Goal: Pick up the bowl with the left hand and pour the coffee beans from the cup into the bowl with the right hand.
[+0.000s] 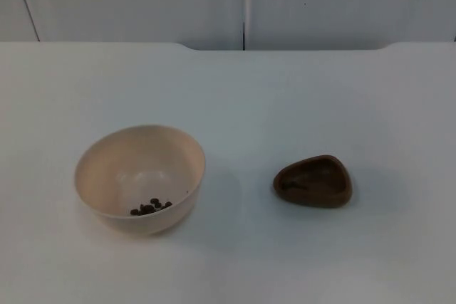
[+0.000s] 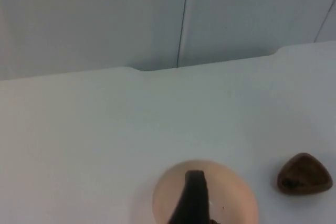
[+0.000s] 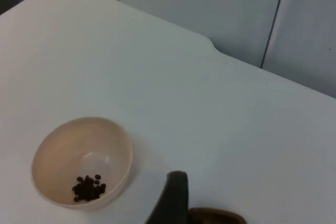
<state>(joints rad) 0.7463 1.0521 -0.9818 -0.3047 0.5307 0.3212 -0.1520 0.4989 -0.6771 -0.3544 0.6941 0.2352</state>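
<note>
Left gripper (image 2: 195,203) hung above round cream plastic bowl (image 1: 140,178), right gripper (image 3: 176,198) beside it; finger state unreadable. Held dark coffee beans (image 1: 150,207). Sat at nine o'clock from brown wooden rounded-triangle cup (image 1: 313,181).

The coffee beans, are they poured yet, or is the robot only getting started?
The pour looks done: the coffee beans lie in the cream bowl, and the small brown cup stands on the white table beside it, with no beans to be made out inside. Nothing is in hand: the left gripper and right gripper hang above. Little seems left.
</note>
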